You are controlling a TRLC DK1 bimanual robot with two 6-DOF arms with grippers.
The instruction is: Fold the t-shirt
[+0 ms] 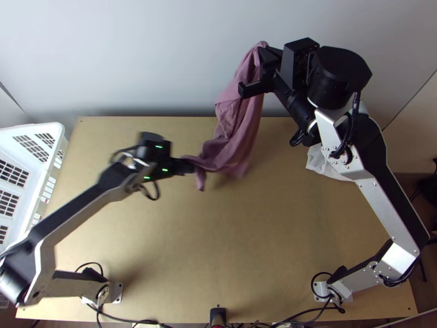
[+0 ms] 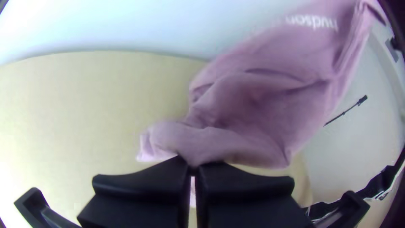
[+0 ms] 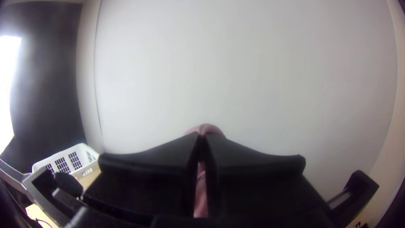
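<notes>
Nearest the camera in the top view, the right arm [image 1: 328, 82] stands raised at about 1 o'clock from the picture's centre, its gripper [image 1: 264, 53] up by the wall [image 1: 147, 60]. From there the shirt [image 1: 240, 117] hangs in a loose, twisted length, sloping down towards 7 o'clock to the left gripper [image 1: 188, 165], which sits low over the tabletop [image 1: 229, 246], at 9 o'clock from the centre. A short tail of cloth dangles just beside the left gripper; whether any part touches the tabletop, I cannot tell. The white basket [image 1: 54, 128] is out at about 9 o'clock, and a white cloth [image 1: 317, 161] lies at 3 o'clock, partly under the right arm.

Seen from the left wrist, the two fingers are together with the shirt's edge pinched at their tips. The held part is bunched, while a broader stretch with white lettering rises away from it.

Through the right wrist camera, that gripper is closed as well, with a small fold of shirt between its fingertips.

As I judge it, folding has hardly begun: the shirt is gripped at two places but needs spreading flat, then every fold made.
</notes>
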